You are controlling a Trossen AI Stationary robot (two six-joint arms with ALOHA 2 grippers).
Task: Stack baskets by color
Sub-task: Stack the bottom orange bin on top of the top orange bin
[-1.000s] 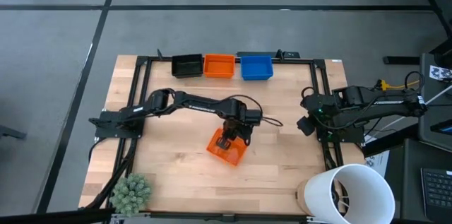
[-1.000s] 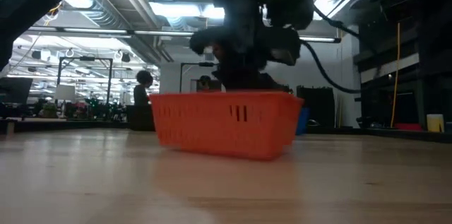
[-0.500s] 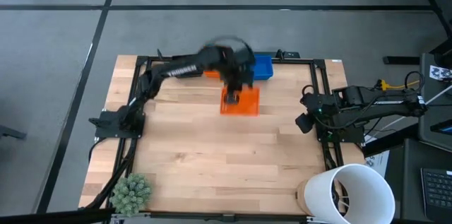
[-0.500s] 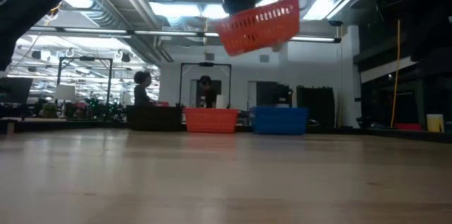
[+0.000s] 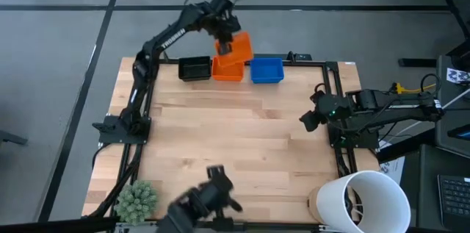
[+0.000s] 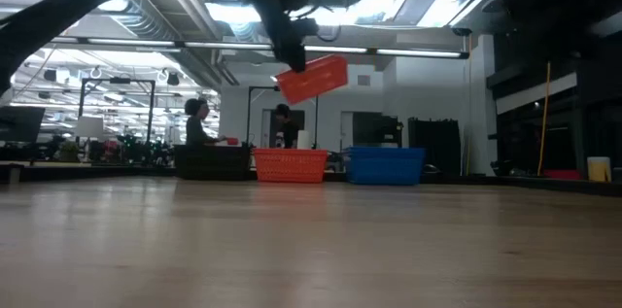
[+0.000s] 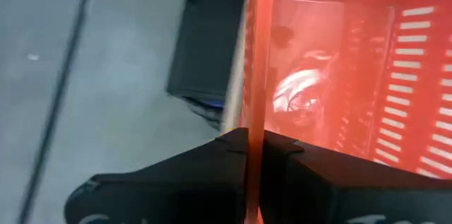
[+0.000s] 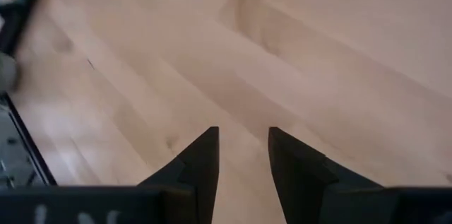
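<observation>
A black basket (image 5: 194, 68), an orange basket (image 5: 226, 71) and a blue basket (image 5: 266, 70) stand in a row along the table's far edge, bottoms on the wood. My left gripper (image 5: 222, 29) is stretched out over that row, shut on a second orange basket (image 5: 237, 46). This held basket hangs tilted above the row (image 6: 313, 78). My right gripper (image 5: 308, 119) waits open near the table's right edge, over bare wood (image 8: 244, 155). My left gripper pinches one side wall of the orange basket at its rim (image 7: 253, 104), with one finger inside the basket and one outside. The fingers slant down from above. The basket is lifted clear and tilted, above the orange basket in the row.
A fuzzy green plant (image 5: 137, 200) stands at the near left corner and a large white bucket (image 5: 363, 200) at the near right. A dark jointed object (image 5: 202, 202) shows at the near edge. The middle of the wooden table (image 5: 235, 145) is bare.
My left gripper has swung from the table's middle up and toward the far edge. It has carried the orange basket with it. The basket has been lifted off the wood and now hangs tilted over the row. A dark object has come in at the near edge.
</observation>
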